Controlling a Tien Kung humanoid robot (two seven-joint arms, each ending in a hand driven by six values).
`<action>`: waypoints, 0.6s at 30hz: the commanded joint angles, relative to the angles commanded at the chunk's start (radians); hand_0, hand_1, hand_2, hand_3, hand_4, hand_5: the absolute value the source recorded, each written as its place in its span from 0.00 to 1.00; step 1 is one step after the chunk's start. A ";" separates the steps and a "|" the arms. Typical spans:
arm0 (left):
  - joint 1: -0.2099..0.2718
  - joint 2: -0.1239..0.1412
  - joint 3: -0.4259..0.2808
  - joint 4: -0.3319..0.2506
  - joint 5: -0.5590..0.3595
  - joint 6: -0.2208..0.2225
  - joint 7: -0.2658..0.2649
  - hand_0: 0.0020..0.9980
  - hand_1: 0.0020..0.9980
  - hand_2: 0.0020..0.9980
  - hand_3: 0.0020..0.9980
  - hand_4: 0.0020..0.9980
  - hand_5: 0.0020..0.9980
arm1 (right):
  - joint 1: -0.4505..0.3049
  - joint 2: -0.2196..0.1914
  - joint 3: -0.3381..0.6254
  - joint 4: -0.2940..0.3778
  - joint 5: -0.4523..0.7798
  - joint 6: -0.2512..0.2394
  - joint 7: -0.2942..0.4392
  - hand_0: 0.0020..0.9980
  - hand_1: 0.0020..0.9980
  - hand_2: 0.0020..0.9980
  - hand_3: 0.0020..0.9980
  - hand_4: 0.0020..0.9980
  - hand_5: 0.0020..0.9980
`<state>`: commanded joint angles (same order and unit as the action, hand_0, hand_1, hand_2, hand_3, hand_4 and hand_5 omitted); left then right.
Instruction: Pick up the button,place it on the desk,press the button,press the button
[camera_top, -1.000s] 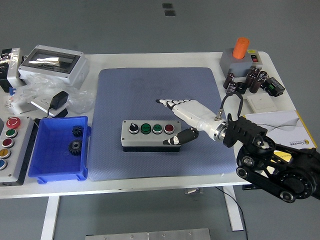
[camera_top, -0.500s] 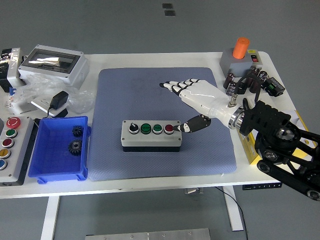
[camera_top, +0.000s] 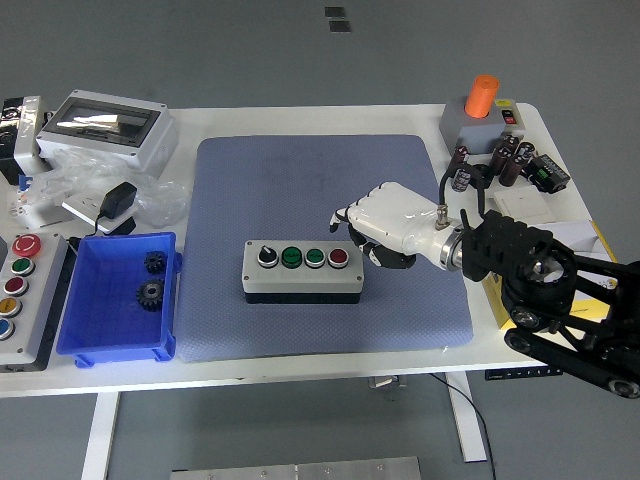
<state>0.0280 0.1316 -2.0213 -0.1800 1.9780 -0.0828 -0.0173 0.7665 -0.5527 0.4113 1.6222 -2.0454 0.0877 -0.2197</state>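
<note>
A grey button box (camera_top: 302, 272) lies flat on the blue mat (camera_top: 320, 180), left of the mat's middle front. Its top carries a black selector (camera_top: 266, 257), two green buttons (camera_top: 291, 257) and a red button (camera_top: 338, 257) at the right end. My right hand (camera_top: 358, 230), white with black fingertips, hovers just up and right of the red button. Its fingers are curled in and hold nothing, and one fingertip (camera_top: 335, 218) sticks out to the left. Whether the hand touches the box is unclear. My left arm is out of sight.
A blue bin (camera_top: 118, 295) with two gears sits at the front left, next to a button panel (camera_top: 20, 290) at the table's left edge. A grey enclosure (camera_top: 105, 125) and plastic bags lie at the back left. An orange-topped stop switch (camera_top: 480, 110) and several small black parts stand at the back right.
My right hand was flat and spread beside the box's right end, lifted away, and now has its fingers curled, sitting close above and right of the red button. The box has not moved.
</note>
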 joint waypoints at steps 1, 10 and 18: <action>0.000 0.000 0.000 0.000 0.000 0.000 0.000 0.73 0.74 0.59 0.60 0.52 0.20 | 0.003 0.004 -0.004 -0.002 0.001 0.000 -0.001 0.49 0.31 0.34 0.72 0.00 0.00; -0.001 -0.001 -0.002 0.000 0.003 0.000 0.000 0.73 0.74 0.59 0.60 0.52 0.20 | 0.025 0.038 -0.048 -0.009 0.015 -0.001 -0.005 0.50 0.31 0.36 0.72 0.00 0.00; -0.001 0.000 -0.003 0.000 0.004 -0.001 -0.004 0.73 0.74 0.60 0.60 0.52 0.20 | 0.030 0.062 -0.080 -0.046 0.026 -0.002 -0.011 0.50 0.32 0.37 0.72 0.00 0.00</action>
<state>0.0272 0.1317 -2.0240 -0.1800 1.9824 -0.0834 -0.0211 0.7967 -0.4903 0.3308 1.5759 -2.0190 0.0861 -0.2309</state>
